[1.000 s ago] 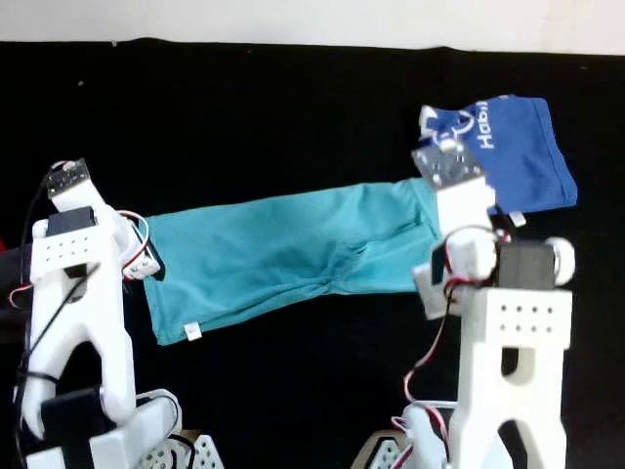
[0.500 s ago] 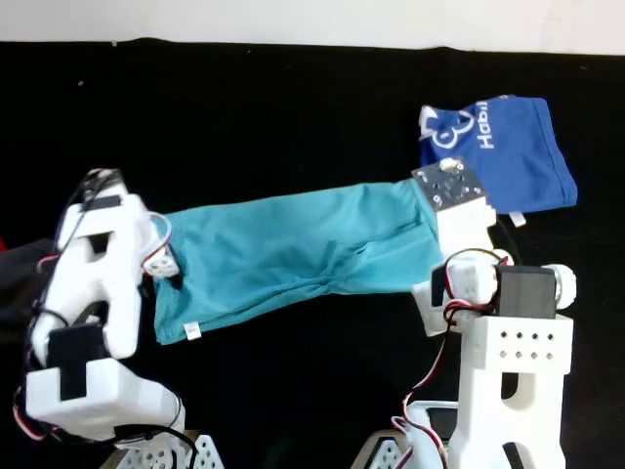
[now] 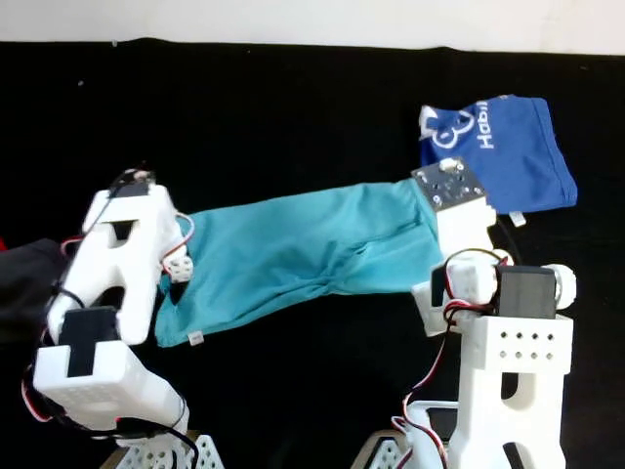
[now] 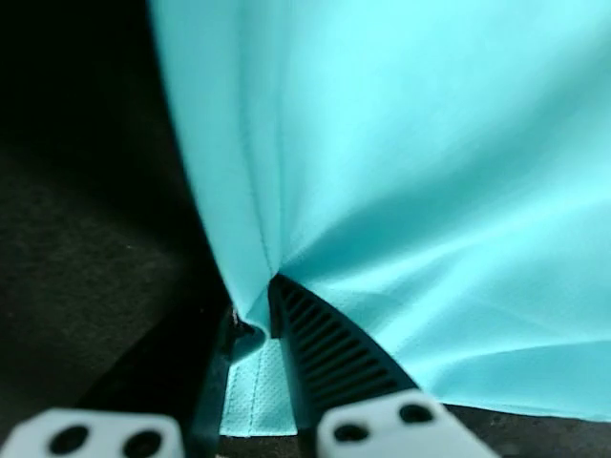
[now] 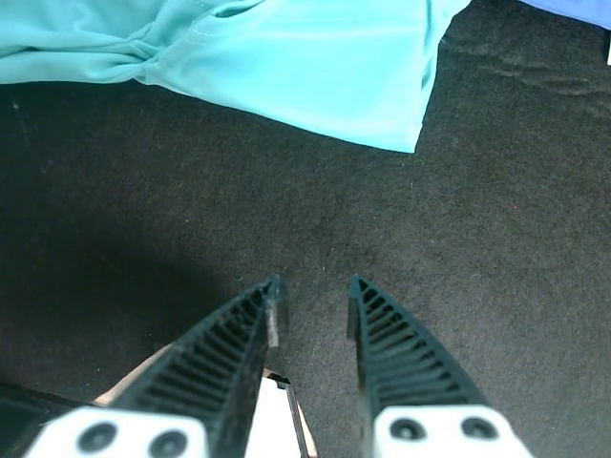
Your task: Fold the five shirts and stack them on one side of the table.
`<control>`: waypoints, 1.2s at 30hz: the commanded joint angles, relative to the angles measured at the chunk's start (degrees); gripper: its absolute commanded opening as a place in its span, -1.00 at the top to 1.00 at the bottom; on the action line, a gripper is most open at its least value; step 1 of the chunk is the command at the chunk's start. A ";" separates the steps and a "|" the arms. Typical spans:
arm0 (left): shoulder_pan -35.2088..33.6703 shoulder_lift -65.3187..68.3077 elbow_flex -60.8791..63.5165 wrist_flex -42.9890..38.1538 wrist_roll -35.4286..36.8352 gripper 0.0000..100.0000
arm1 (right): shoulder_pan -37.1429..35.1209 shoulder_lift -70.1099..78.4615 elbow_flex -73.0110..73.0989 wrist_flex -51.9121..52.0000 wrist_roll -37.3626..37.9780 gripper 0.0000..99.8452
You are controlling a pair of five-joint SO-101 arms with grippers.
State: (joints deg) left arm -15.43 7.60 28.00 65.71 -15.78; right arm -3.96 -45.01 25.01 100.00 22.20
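A teal shirt [image 3: 303, 249] lies stretched across the middle of the black table [image 3: 293, 107], folded lengthwise into a long band. My left gripper [image 4: 256, 307] is shut on the teal shirt's [image 4: 410, 172] left hem, with the cloth pinched between its fingers; in the high view the left arm [image 3: 122, 264] stands over that end. My right gripper [image 5: 313, 286] is open above bare cloth-covered table, just off the teal shirt's [image 5: 315, 67] right end. The right arm [image 3: 459, 220] stands at that end in the high view. A folded blue shirt [image 3: 503, 147] lies at the back right.
A dark garment [image 3: 24, 288] lies at the table's left edge behind the left arm. The arms' white bases [image 3: 513, 381] stand along the front edge. Open black table stretches across the back and between the two bases.
The left arm has swung rightward and lowered over the teal shirt's left end, pulling that end slightly inward. The right arm drew back a little from the shirt's right end, then stayed still.
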 commanded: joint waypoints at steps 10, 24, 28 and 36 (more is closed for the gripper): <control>-19.12 0.48 -19.65 8.00 -10.11 0.98 | 0.04 -10.33 5.14 -0.04 -5.27 0.78; -2.24 -3.56 -41.98 35.60 -2.99 0.98 | 21.67 -10.77 31.78 -21.67 2.73 0.84; 9.45 -8.66 -42.42 35.52 -2.46 0.98 | 27.03 -10.77 35.56 -26.77 3.60 0.97; 32.57 -7.25 -45.05 30.33 1.14 0.98 | 36.97 -10.77 45.93 -37.41 3.60 0.99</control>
State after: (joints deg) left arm 9.98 0.31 -14.11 98.68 -15.43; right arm 28.57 -55.30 68.53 65.98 25.01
